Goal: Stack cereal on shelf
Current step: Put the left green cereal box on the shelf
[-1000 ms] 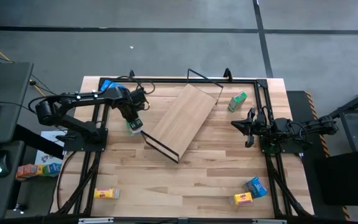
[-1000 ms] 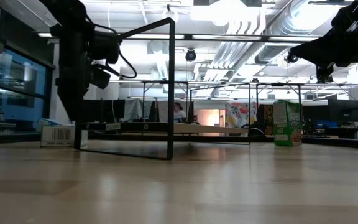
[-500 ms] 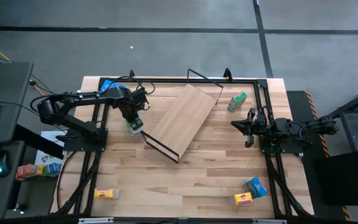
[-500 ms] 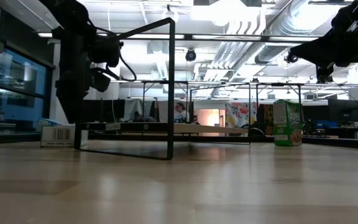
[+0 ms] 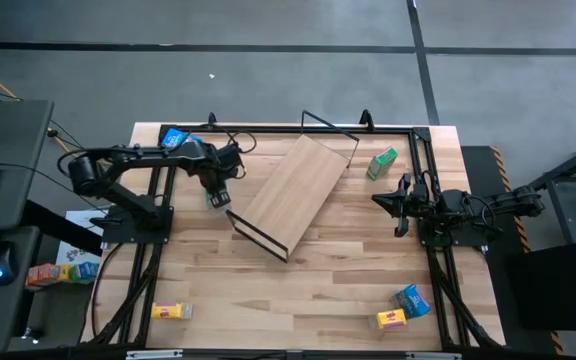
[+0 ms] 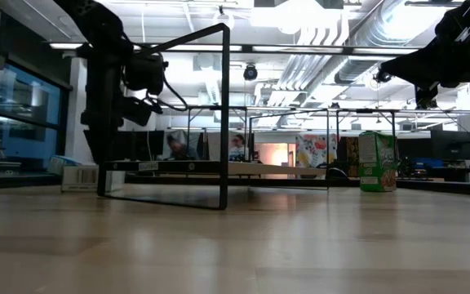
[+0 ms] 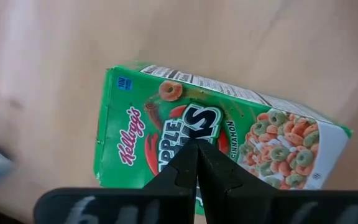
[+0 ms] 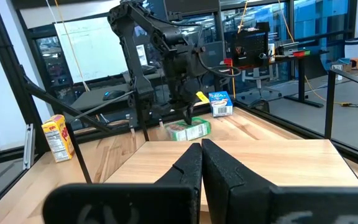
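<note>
My left gripper (image 5: 216, 188) is shut, pointing down over a green cereal box (image 7: 216, 146) that lies flat on the tabletop beside the shelf's left end. That box also shows in the high view (image 5: 216, 199). The shelf (image 5: 293, 190), a light-wood board with black wire end frames, stands diagonally at the table's middle. A second green box (image 5: 381, 162) stands upright at the far right. A blue box (image 5: 175, 137) lies at the far-left corner. One yellow box (image 5: 171, 311) is at near left. A blue box (image 5: 411, 298) and a yellow box (image 5: 392, 319) are at near right. My right gripper (image 5: 400, 205) is shut and waits at the right. My left gripper has its shut fingertips (image 7: 197, 152) on the green box's printed top face (image 7: 185, 127), near its middle, coming from above and pointing down. The box lies flat on the table beneath them. Whether the tips press on the face or only graze it, I cannot tell.
Black frame rails (image 5: 268, 128) run along the table's far edge and down both sides. The shelf's wire end frame (image 6: 223, 114) stands upright close to the left arm (image 6: 108, 90). Bare tabletop (image 5: 318, 290) lies between the shelf and the near edge.
My left gripper has moved a little toward the table's far edge, staying shut. The green box under it has slid with it the same way, still lying flat.
</note>
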`<state>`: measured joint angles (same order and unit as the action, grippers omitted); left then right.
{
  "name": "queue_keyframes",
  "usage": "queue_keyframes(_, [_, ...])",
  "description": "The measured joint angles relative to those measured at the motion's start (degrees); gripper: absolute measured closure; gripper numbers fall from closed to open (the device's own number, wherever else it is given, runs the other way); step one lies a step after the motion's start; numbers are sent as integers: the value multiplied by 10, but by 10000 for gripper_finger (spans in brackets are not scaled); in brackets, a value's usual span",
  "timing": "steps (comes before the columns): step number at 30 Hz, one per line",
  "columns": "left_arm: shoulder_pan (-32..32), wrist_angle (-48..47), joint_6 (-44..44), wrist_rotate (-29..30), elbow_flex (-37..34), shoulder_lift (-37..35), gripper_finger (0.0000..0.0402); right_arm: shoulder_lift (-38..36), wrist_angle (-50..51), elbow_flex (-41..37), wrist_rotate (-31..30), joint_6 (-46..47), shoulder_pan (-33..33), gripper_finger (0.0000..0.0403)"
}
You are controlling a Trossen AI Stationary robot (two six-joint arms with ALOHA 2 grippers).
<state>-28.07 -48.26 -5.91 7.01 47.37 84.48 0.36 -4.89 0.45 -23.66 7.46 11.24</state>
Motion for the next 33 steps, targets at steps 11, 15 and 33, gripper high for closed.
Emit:
queue_keyframes(11, [0, 130, -287, 41, -2, 4, 401, 0, 0, 0, 0, 0, 0, 403])
queue_keyframes(15, [-1, 204, -340, 44, -2, 4, 401, 0, 0, 0, 0, 0, 0, 403])
queue_keyframes(33, [29, 220, 117, 20, -60, -216, 402, 0, 0, 0, 0, 0, 0, 403])
